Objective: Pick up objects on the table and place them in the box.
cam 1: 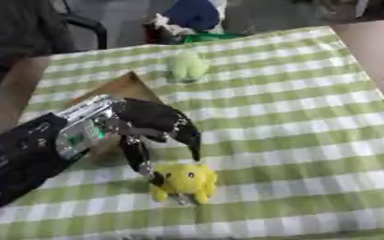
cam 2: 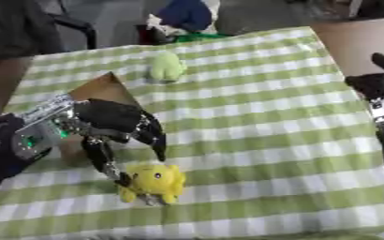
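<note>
Left eye view shows the left hand [cam 1: 150,124] spread open above a yellow plush toy [cam 1: 187,180], one finger touching its left side. It is round, bright yellow, with dark eyes and stubby legs, lying on the green checked tablecloth [cam 1: 293,140] near the cardboard box [cam 1: 121,89]. A pale green toy [cam 1: 187,65] sits farther back. At the right edge, the right hand [cam 2: 380,89] rests, fingers up and relaxed.

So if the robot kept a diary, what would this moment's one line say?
left hand: open, reaching down at yellow plush toy | right hand: idle at right edge | green plush toy: untouched on table | box: behind left hand
</note>
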